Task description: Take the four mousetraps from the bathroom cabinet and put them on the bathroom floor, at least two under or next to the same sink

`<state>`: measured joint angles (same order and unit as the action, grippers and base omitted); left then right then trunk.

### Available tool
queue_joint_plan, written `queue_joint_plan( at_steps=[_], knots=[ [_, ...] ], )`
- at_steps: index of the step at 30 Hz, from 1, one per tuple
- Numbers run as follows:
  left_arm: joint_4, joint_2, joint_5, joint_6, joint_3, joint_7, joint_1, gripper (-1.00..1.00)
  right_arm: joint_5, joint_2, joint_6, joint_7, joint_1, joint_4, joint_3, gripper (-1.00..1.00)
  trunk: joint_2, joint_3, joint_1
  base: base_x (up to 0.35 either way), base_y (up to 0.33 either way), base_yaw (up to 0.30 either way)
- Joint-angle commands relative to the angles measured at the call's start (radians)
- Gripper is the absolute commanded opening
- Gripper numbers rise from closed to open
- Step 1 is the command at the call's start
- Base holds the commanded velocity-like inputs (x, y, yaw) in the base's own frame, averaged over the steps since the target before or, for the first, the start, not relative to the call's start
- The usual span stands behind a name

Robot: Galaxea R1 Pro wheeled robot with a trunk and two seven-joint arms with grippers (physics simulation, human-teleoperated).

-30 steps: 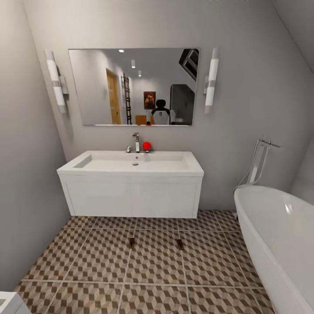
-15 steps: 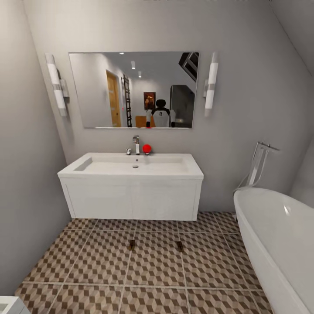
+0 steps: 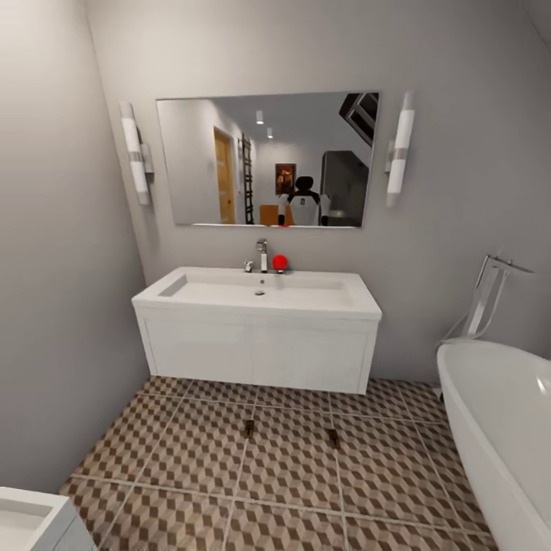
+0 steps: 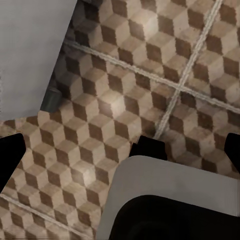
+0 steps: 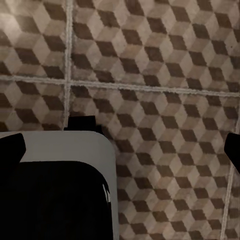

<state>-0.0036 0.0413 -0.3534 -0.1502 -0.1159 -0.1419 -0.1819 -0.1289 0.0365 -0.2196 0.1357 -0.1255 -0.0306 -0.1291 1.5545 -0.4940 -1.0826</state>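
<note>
**Two traps sitting by the sink, robot standing off**

The head camera is looking at the white sink point(image 3: 260, 295) on its vanity, and two mousetraps point(image 3: 249, 428) are lying on the cube-patterned bathroom floor point(image 3: 176, 459) just in front of it, a little apart from each other. The bathtub point(image 3: 497, 413) is standing to the sink's right. Both wrist cameras are looking down at tiles; the left end effector point(image 4: 120, 150) and right end effector point(image 5: 122, 150) are looking spread and empty-handed. Best play, I reckon: fetch the remaining traps and set them flat near that pair.
</note>
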Motion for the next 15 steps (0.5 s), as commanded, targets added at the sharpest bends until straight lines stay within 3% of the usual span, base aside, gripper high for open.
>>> queue_joint_plan(
  at_steps=[1,15],
  knots=[
    [0.000,-0.002,-0.007,-0.002,-0.008,-0.003,-0.001,1.00,-0.011,0.000,-0.008,0.003,0.000,-0.003,-0.008,1.00,0.001,0.000,0.000,0.000,0.000,0.262],
    [-0.001,-0.001,-0.002,-0.003,-0.009,-0.004,-0.001,1.00,-0.011,0.000,-0.009,0.000,0.001,-0.003,-0.008,1.00,0.001,0.006,0.000,0.000,0.000,0.267]
  ],
)
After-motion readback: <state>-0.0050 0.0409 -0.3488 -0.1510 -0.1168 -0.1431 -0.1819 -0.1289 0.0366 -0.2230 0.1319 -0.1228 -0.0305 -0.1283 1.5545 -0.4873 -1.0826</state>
